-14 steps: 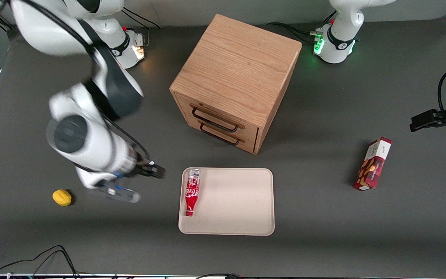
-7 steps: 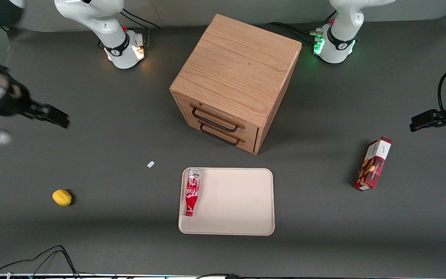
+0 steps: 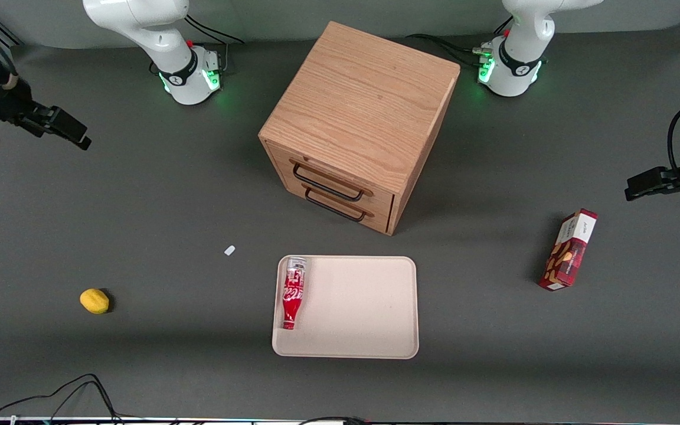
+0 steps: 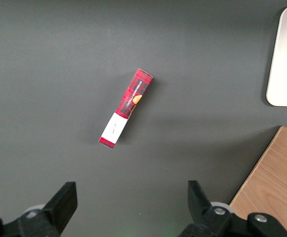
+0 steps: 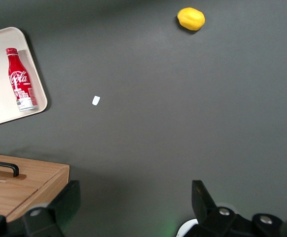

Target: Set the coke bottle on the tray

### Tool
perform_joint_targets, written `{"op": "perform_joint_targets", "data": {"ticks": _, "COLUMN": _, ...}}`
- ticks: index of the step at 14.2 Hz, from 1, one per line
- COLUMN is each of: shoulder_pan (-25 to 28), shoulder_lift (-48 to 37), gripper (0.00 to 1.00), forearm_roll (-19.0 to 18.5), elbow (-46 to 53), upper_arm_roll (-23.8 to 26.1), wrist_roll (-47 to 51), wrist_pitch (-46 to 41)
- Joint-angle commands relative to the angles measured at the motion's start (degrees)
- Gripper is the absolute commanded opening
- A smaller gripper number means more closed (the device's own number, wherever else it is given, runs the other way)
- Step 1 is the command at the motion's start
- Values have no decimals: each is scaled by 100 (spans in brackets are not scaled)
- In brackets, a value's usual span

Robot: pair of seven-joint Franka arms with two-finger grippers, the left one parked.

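A dark grey counter (image 3: pixel 139 195) fills the room's working space, with a wooden two-drawer cabinet (image 3: pixel 359 124) standing near its middle. In front of the cabinet's drawers sits the tray (image 3: pixel 363 307), and the coke bottle (image 3: pixel 293 293) lies flat inside it, along the rim on the working arm's side, with its long axis running toward the front camera, red cap nearest that camera and silvery base toward the cabinet. The gripper (image 3: pixel 71 133) hangs high over the working arm's end of the counter, well apart from the tray, its fingers spread wide and holding nothing. From the gripper, the bottle lies toward the middle of the counter and nearer the front camera. To my eye the placing is done: the bottle rests wholly within the rim. A lemon (image 3: pixel 94 300) and a small white scrap (image 3: pixel 229 250) lie between gripper and tray; a red snack box (image 3: pixel 569 249) sits toward the parked arm's end.
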Motion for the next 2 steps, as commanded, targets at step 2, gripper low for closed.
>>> {"op": "perform_joint_targets", "data": {"ticks": 2, "shoulder_pan": 8, "shoulder_lift": 149, "gripper": 100, "forearm_roll": 135, "elbow": 333, "upper_arm_roll": -41, "wrist_roll": 34, "wrist_pitch": -115}}
